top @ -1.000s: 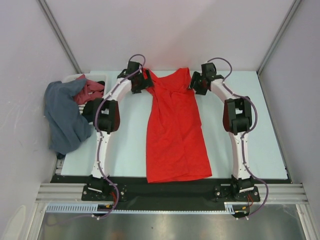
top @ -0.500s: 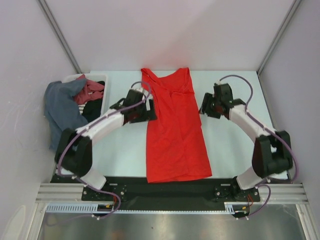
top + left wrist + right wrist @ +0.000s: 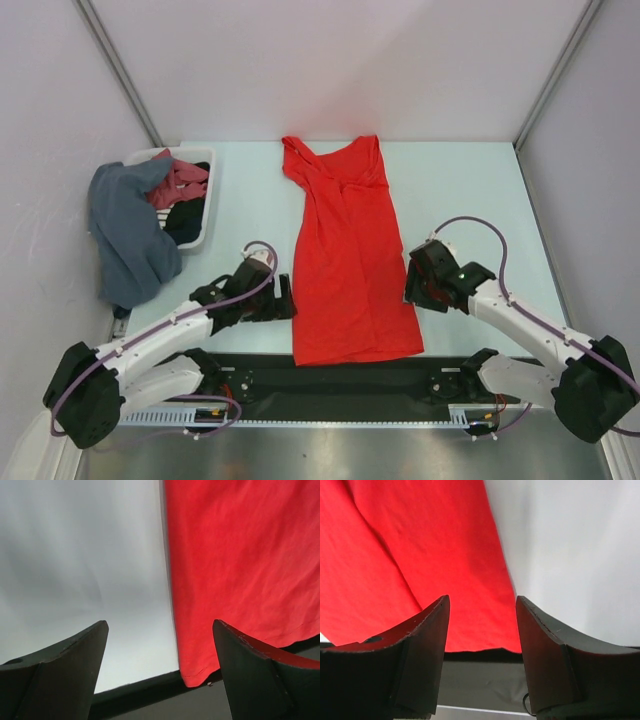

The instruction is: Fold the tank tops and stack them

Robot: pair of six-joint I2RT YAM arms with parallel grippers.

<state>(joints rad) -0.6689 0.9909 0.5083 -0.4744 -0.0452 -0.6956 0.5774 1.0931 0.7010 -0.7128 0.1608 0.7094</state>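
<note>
The bright red tank top point(image 3: 348, 255) lies flat and lengthwise in the middle of the table, straps at the far end and hem over the near black edge. My left gripper point(image 3: 284, 298) is open and empty, low beside the top's near left edge. In the left wrist view point(image 3: 159, 625) the red top point(image 3: 240, 555) and its hem corner lie towards the right finger. My right gripper point(image 3: 411, 285) is open and empty beside the near right edge. Its wrist view point(image 3: 482, 600) shows the red top point(image 3: 420, 545) and its hem. A dark cloth point(image 3: 186, 222) lies in the basket; I cannot tell if it is the navy top.
A white plastic basket point(image 3: 207, 210) stands at the far left with pink cloth point(image 3: 178, 181) in it. A grey-blue cloth point(image 3: 125, 235) hangs over its left side. A black strip point(image 3: 340, 375) runs along the table's near edge. The pale table point(image 3: 470, 190) is walled on three sides.
Both arms have pulled back from the far end by the straps to the near hem corners. The red top's straps now lie flat and uncovered.
</note>
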